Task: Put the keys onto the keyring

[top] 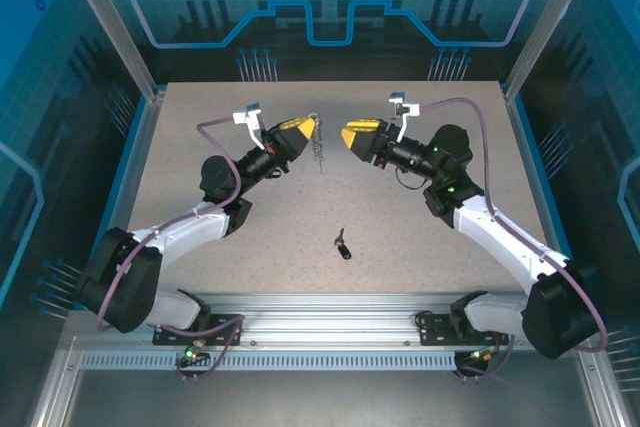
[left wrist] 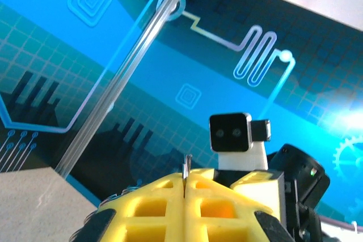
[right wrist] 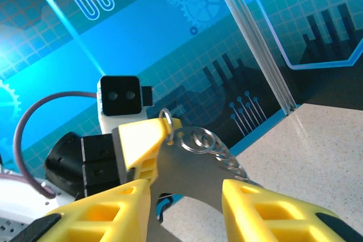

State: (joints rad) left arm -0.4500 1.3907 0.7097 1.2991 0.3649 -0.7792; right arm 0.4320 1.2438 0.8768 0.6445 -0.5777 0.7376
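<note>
Between your left jaws: the keyring (right wrist: 195,140), one item. The jaws are fully closed on a thin metal edge of it. Its silvery links hang free below the yellow fingers (left wrist: 147,202), held up off the tabletop (top: 200,187) towards the far side.

Facing them, a little apart: your right jaws, partly open and holding nothing, fingertips (right wrist: 249,196) pointed at the hanging links.

Lower down, mid-tabletop, nearer the arm bases: the key (top: 343,245), one item. It lies flat with the black head towards you and the blade pointing away, well apart from both arms and not yet on the ring.

Handling note, by judgement: the keyring wants passing to your right jaws next, and your right arm is the free one. Later, for the key, open wider, descend squarely over the key and close low, since so small and flat a piece could slip out. Grip it so the end that threads stays clear. Hold the arm with the keyring steady so the links hang quiet.
</note>
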